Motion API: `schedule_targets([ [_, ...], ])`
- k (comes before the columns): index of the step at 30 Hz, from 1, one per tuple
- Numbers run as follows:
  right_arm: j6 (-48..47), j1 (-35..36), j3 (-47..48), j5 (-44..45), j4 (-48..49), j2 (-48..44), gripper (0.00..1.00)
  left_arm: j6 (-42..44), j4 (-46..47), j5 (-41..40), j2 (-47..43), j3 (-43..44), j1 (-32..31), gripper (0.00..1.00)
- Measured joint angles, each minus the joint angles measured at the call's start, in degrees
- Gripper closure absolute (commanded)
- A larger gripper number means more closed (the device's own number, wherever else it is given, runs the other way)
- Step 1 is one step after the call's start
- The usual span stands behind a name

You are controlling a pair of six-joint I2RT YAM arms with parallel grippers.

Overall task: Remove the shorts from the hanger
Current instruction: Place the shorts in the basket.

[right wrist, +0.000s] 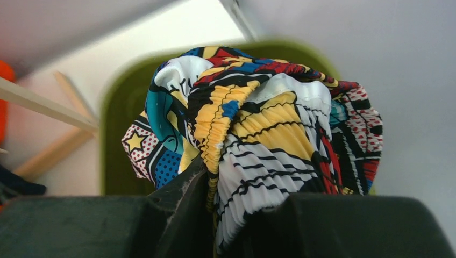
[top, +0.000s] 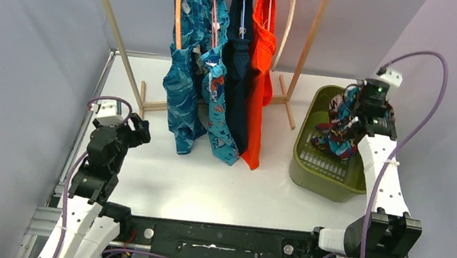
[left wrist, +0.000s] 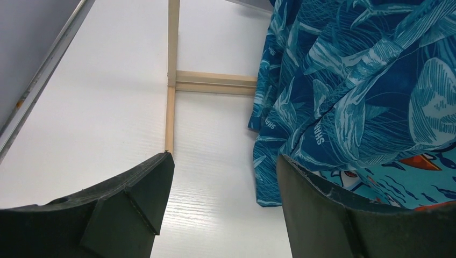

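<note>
My right jaws are nearly closed, pinching a bunched fold of the multicolour patterned shorts [right wrist: 258,123] by the elastic waistband. The rest of the cloth bulges out ahead of the tips. Directly below the jaws sits the green bin [top: 312,172], so I judge this pair is off its hanger and held high only so it can fall cleanly inside. The right arm reaches forward from its base, forearm angled up over the bin's near wall and wrist pitched down.

My left jaws stand wide apart with nothing between them. Ahead of them and to their right hangs the teal shark-print shorts [left wrist: 349,91], its hem near the white worktop [top: 206,179]. Ahead and to their left is the foot of the wooden rack [top: 119,36]. The left arm is folded back, elbow raised and wrist tipped toward the rack (a waiting pose, I'd say).

Further right of the left jaws, the turquoise cartoon-print shorts [top: 219,101], navy shorts [top: 238,71] and orange-red shorts [top: 259,80] hang on their hangers, not yet removed.
</note>
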Motion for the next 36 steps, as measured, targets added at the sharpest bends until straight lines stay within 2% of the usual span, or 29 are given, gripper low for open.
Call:
schedule_targets([
  [3, 2.8, -5.7, -6.51, -4.94, -0.04, 0.9, 0.95, 0.02, 0.04, 0.17, -0.13, 0.0, 0.0, 0.3],
  [7, 3.85, -10.88, -6.43, -11.8, -0.57, 8.55, 0.92, 0.0, 0.07, 1.36, 0.72, 0.0, 0.0, 0.3],
  [11, 3.56, -10.86, -4.35, -16.46, -0.09, 16.94, 0.91, 0.0, 0.07, 2.1, 1.53, 0.0, 0.02, 0.3],
  [15, 2.27, -10.03, 2.21, -18.8, -2.36, 24.13, 0.88, 0.0, 0.07, 2.12, 1.64, 0.0, 0.04, 0.3],
  [19, 1.22, -9.55, 6.38, -20.63, -2.4, 25.35, 0.86, 0.0, 0.04, 1.88, 1.64, 0.0, 0.04, 0.3],
  [23, 0.57, -9.46, 10.75, -24.26, -2.21, 28.35, 0.73, 0.02, 0.0, 1.03, 1.7, 0.0, 0.04, 0.3],
  [28, 0.02, -8.37, 11.96, -28.28, -3.78, 35.21, 0.34, 0.04, -0.02, -0.28, 2.82, 0.0, 0.04, 0.3],
  [32, -0.17, -7.3, 11.74, -28.39, -6.45, 35.08, 0.26, 0.07, -0.07, -1.05, 4.33, 0.0, 0.07, 0.3],
  [36, -0.15, -6.93, 11.74, -27.28, -7.78, 27.54, 0.22, 0.09, -0.07, -1.09, 4.92, 0.0, 0.5, 0.3],
])
